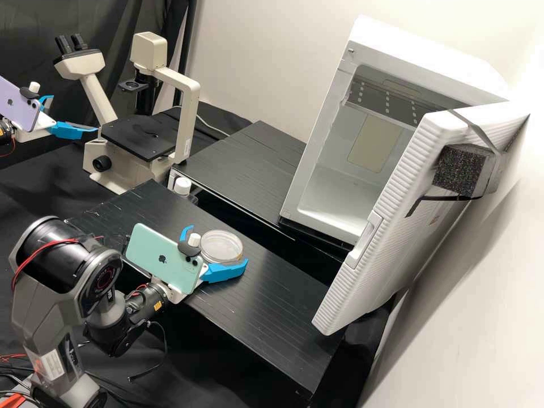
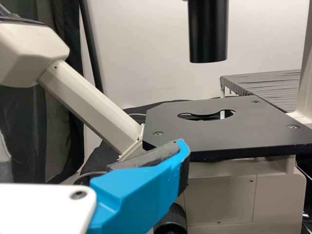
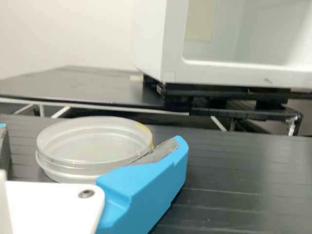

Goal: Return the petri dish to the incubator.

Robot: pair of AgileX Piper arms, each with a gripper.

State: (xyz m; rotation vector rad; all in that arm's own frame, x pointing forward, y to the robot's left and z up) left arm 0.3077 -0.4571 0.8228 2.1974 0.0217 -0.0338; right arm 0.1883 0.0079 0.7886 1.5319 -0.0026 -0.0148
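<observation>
1. Petri dish [image 1: 221, 247]: flat on the black platform [image 1: 272, 306], on the near left side of the incubator [image 1: 309, 164].
2. Left gripper [image 1: 73, 114]: farthest left of the incubator, beside the microscope [image 1: 141, 136]; its 2 fingers are spread, with nothing between them.
3. Right gripper [image 1: 217, 245]: near left of the incubator, its 2 fingers closed beside the dish. 1 finger [image 3: 146, 180] lies right up against the rim, perhaps touching, though overlap makes contact hard to judge; the other stands apart, so the dish isn't clamped.
4. Incubator: door [image 1: 419, 226] swung wide, chamber open to receive the dish. The step in hand looks to be the grasp. The next move calls for opening and centring the fingers, closing gently on the dish's sides, then a level lift towards the incubator, clear of its door.
</observation>
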